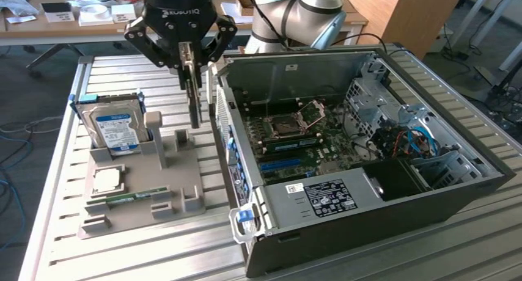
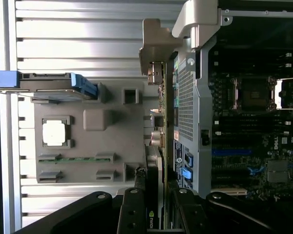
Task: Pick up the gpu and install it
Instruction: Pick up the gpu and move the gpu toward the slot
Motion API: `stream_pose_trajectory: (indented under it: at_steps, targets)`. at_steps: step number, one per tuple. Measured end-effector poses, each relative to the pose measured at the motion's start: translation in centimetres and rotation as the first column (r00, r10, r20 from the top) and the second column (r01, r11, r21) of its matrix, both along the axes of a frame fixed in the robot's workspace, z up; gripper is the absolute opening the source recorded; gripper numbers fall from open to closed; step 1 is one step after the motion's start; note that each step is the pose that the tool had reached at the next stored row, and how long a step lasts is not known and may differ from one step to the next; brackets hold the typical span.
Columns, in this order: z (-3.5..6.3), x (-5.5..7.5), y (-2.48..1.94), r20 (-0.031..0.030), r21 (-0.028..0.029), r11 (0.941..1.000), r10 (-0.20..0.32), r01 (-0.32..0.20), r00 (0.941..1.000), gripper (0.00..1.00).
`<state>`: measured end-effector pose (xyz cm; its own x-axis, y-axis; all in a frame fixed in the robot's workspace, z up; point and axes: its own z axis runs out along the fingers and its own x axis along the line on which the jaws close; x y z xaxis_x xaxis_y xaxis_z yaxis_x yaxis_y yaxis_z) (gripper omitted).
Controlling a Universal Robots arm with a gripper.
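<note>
The gpu (image 1: 194, 104) is a thin dark card that hangs upright, edge-on, from my gripper (image 1: 189, 64), which is shut on its upper edge. It hovers above the grey holder (image 1: 183, 165), just outside the open computer case (image 1: 318, 195), on the exterior view's left of the case wall. In the wrist view the gpu (image 2: 154, 170) runs edge-on between my fingers (image 2: 132, 212), with its metal bracket (image 2: 156, 46) at the far end. It lies alongside the case's perforated rear panel (image 2: 188, 97).
On the holder stand a blue-and-white-labelled hard drive (image 1: 114, 125), a square CPU (image 1: 106, 180) and a green RAM stick (image 1: 131, 197). The motherboard (image 1: 294, 134) lies exposed inside the case. All sits on a slatted metal table (image 1: 122, 256).
</note>
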<state>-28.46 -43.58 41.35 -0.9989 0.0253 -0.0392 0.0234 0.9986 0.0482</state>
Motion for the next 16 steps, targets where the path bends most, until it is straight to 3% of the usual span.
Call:
stream_pose_trajectory:
  at_steps: [7,16]
  targets:
    - [0.02,1.7,0.02,0.0000,0.0040,1.0000,0.000,0.000,1.0000,0.27]
    - [0.04,4.3,0.04,-0.0001,0.0150,0.9999,0.000,0.000,1.0000,0.27]
